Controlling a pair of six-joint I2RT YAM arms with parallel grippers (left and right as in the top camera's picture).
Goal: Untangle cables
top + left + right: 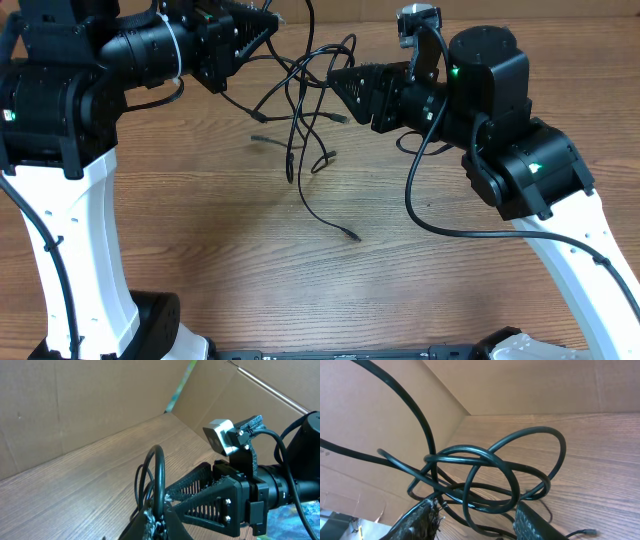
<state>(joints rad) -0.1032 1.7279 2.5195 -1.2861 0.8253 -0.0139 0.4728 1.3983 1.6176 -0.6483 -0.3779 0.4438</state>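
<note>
Where they tangle, thin cables (465, 455) (glossy black) form loops.

We see even, warm light from above: the cables (291, 160) throw only faint, soft shadows on the wooden table (300, 300), and the right arm's black housing (485, 60) carries a dull sheen. In the left wrist view the nearest loop is blurred. In the right wrist view pale glare streaks the cables, and the cardboard wall (545, 385) looks soft.
</note>
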